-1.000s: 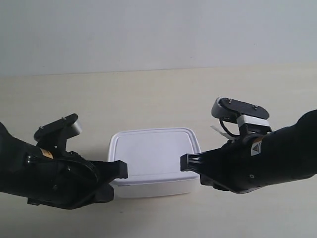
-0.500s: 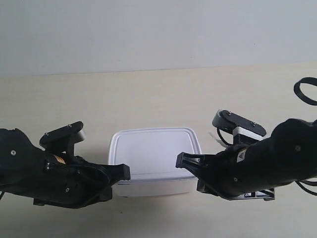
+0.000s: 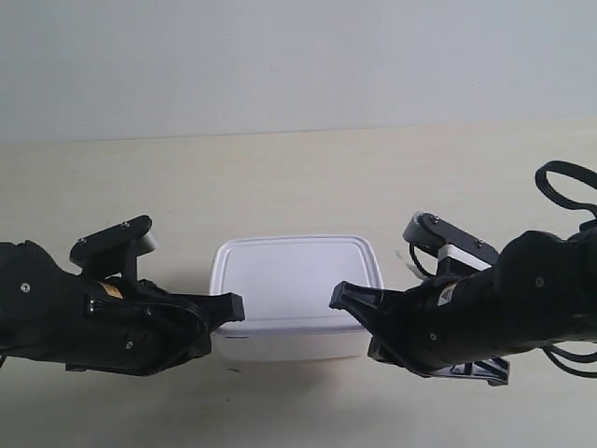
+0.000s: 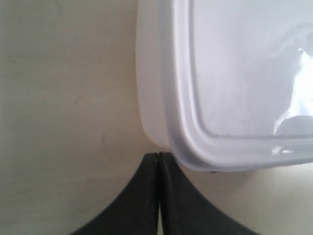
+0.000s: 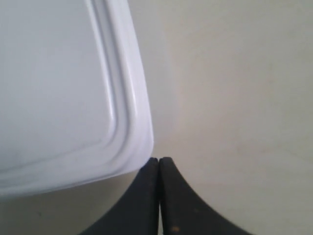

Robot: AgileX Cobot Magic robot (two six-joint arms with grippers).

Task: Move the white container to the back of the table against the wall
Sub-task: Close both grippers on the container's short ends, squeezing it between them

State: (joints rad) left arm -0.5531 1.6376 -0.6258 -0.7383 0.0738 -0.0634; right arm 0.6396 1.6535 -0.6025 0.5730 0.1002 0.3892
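Observation:
The white container [image 3: 295, 294] rests on the beige table [image 3: 298, 177], well short of the pale wall [image 3: 298, 65]. Both grippers are shut with nothing between their fingers. My left gripper [image 4: 158, 154] touches a near corner of the white container [image 4: 230, 83] with its tips. In the exterior view it is the arm at the left, its gripper [image 3: 233, 308] at the box's near left corner. My right gripper [image 5: 159, 159] presses against the other near corner of the white container [image 5: 58, 88]; it shows in the exterior view as the gripper [image 3: 338, 296] on the right side.
Bare table [image 3: 298, 177] stretches from the box back to the wall [image 3: 298, 65]. A black cable loop [image 3: 564, 182] rises from the arm at the exterior view's right.
The container has slid a short way toward the wall, with both shut grippers following at its near corners. The two arms have lowered and come forward.

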